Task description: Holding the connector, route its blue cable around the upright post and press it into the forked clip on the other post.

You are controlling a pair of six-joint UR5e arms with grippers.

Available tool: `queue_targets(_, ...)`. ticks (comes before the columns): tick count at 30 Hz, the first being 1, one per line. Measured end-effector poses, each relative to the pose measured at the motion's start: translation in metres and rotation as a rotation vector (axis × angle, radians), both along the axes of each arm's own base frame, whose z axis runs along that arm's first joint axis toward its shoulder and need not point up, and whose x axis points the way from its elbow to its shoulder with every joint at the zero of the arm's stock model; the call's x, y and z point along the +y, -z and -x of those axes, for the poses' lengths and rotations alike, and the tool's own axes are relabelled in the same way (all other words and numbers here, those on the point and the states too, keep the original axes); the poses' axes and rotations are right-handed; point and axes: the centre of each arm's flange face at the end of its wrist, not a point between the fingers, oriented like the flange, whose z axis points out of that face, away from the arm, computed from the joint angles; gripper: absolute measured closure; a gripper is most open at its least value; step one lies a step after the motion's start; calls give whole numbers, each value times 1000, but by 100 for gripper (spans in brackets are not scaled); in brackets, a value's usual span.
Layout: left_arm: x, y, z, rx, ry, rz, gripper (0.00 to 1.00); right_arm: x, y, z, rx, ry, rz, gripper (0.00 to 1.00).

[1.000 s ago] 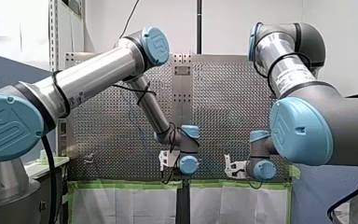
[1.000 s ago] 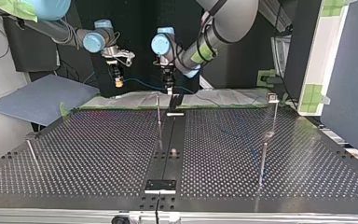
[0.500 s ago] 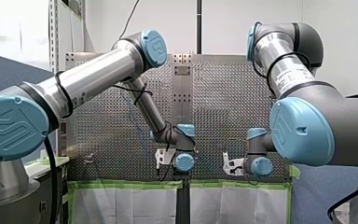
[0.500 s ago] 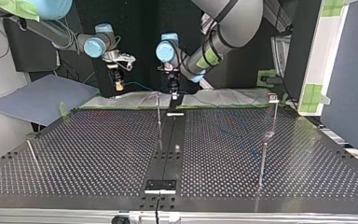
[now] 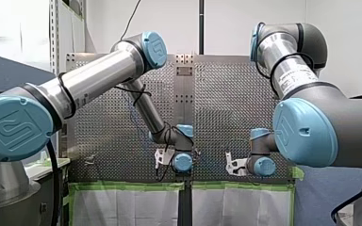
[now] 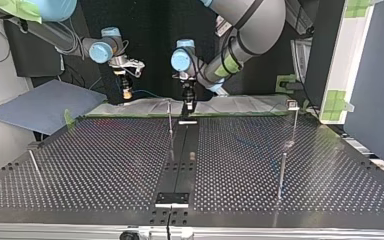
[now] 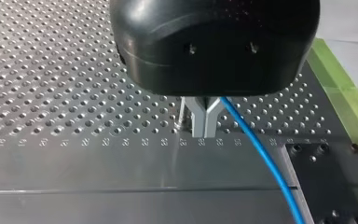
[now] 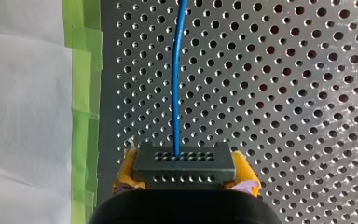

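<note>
Gripping the connector (image 8: 184,161) across its two short ends, my right gripper (image 8: 185,170) is closed on it, one of the yellow pads (image 8: 126,170) on either side. From the connector's front face the cable (image 8: 176,84) runs ahead over the perforated table (image 8: 284,93). By my judgement it is thin and light, limp with a little spring. The hard block is the place to hold; the wire is only to be guided.

Further along, my left gripper (image 7: 205,122) sits low over the table with its metal fingers (image 7: 198,116) drawn narrow. The cable comes out between them, apparently pinched. Just beside that gripper stands the upright post (image 6: 170,120). Well apart, at the top view's right, sits the forked clip (image 6: 292,105). The smooth jacket may slide in metal; avoid kinking.
</note>
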Motion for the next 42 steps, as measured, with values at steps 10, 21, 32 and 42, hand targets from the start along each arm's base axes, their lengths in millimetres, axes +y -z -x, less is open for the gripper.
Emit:
queue_targets(10,7,-1,-12,12,10,-7,100,-7,-3,1,-2,6,5,100)
queue_targets(21,15,-2,-25,29,26,-15,100,-21,-10,-4,1,10,7,100)
queue_targets(32,17,-5,-38,39,47,-36,100,-33,-14,3,-3,36,23,100)
queue_targets(42,23,-6,-46,52,36,-57,100,-48,-21,7,-6,63,46,100)
